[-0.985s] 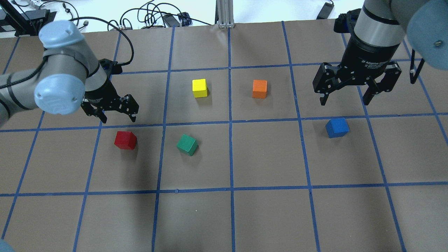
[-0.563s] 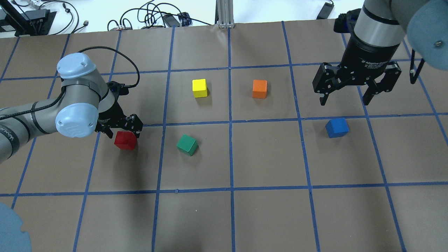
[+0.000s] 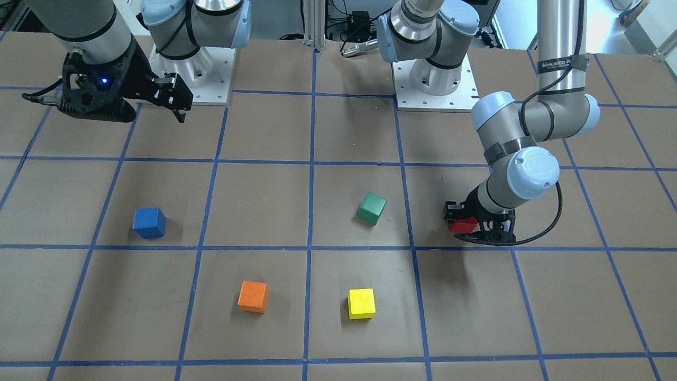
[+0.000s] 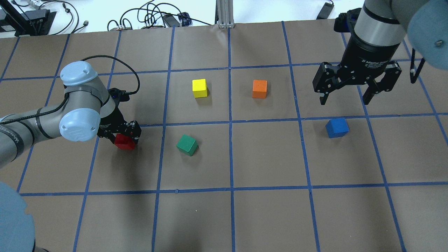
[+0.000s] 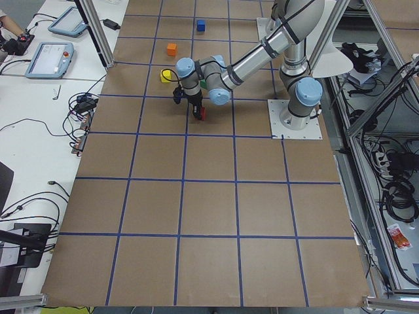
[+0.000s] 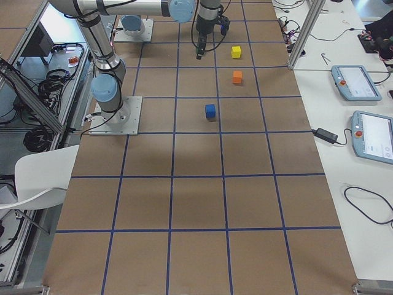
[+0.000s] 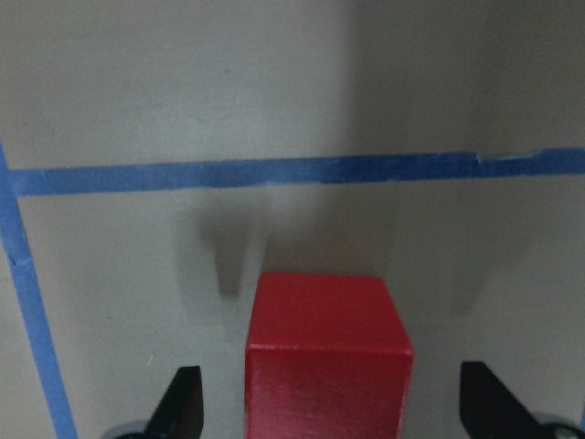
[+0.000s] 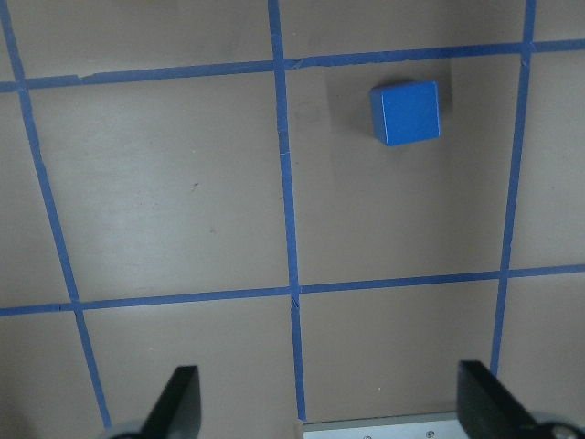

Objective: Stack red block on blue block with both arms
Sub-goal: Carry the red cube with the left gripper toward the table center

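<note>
The red block (image 4: pixel 124 143) sits on the table at the left; it also shows in the front view (image 3: pixel 462 226) and the left wrist view (image 7: pixel 327 357). My left gripper (image 4: pixel 121 135) is down at table level and open. Its fingers (image 7: pixel 181 404) stand on either side of the red block with gaps on both sides. The blue block (image 4: pixel 337 127) sits at the right, and shows in the front view (image 3: pixel 149 222) and the right wrist view (image 8: pixel 406 112). My right gripper (image 4: pixel 344 101) is open and empty, raised behind the blue block.
A green block (image 4: pixel 187 145) lies tilted right of the red block. A yellow block (image 4: pixel 200 88) and an orange block (image 4: pixel 259 89) sit farther back in the middle. Blue tape lines grid the brown table (image 4: pixel 266 217). Cables lie beyond the far edge.
My left arm has come down and forward, so its open fingers now straddle the red block. The right arm and all blocks have not moved.
</note>
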Robot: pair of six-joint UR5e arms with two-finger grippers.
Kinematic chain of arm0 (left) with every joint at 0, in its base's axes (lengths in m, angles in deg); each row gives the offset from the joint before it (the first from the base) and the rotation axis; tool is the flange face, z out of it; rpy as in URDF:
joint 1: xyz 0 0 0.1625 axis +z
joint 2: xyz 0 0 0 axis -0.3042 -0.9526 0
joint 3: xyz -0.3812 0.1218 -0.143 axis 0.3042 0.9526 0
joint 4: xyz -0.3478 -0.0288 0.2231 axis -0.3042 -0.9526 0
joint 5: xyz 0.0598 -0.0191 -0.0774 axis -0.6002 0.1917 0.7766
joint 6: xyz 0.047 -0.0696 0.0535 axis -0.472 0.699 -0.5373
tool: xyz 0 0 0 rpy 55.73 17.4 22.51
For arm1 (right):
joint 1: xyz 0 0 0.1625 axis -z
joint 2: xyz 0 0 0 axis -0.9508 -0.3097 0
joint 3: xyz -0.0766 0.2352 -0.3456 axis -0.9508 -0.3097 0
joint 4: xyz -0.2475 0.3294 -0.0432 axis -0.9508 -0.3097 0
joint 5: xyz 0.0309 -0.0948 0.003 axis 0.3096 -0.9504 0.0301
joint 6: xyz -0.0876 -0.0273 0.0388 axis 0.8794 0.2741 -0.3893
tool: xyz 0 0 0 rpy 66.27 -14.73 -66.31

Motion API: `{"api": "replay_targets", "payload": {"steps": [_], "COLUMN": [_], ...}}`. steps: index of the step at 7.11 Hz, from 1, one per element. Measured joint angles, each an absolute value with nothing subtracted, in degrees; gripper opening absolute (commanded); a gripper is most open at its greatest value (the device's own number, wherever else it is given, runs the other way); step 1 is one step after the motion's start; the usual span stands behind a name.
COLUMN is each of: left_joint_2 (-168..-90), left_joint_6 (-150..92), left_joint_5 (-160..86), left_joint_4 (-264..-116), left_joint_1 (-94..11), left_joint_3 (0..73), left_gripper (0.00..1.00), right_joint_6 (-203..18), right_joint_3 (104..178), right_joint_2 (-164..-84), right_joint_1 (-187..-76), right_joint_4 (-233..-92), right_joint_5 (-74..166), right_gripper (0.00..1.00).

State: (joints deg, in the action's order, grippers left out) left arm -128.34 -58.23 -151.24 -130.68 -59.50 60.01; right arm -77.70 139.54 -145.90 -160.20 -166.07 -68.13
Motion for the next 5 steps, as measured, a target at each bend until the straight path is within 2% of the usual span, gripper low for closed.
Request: {"api": "replay_targets", "payload": {"steps": [3,5], "left_joint_2": [-124.96,-124.74], "left_joint_6": [-54.55,-44.53], "left_joint_5": [-147.57,-145.08], "left_joint_4": [-133.93,-134.67], "left_joint_1": [-62.97,-71.74], "left_joint_3": [55.90,52.83], "left_gripper": [0.00,0.00], "right_joint_6": [-77.70,-77.70], "right_joint_3": [139.60,139.65], "right_joint_2": [-145.90,-145.90], "right_joint_1": [-160.20,-160.20], "right_joint_4": [-166.08,-166.10], "right_joint_5": [-68.14,-68.14], "right_gripper": [1.00,1.00]}}
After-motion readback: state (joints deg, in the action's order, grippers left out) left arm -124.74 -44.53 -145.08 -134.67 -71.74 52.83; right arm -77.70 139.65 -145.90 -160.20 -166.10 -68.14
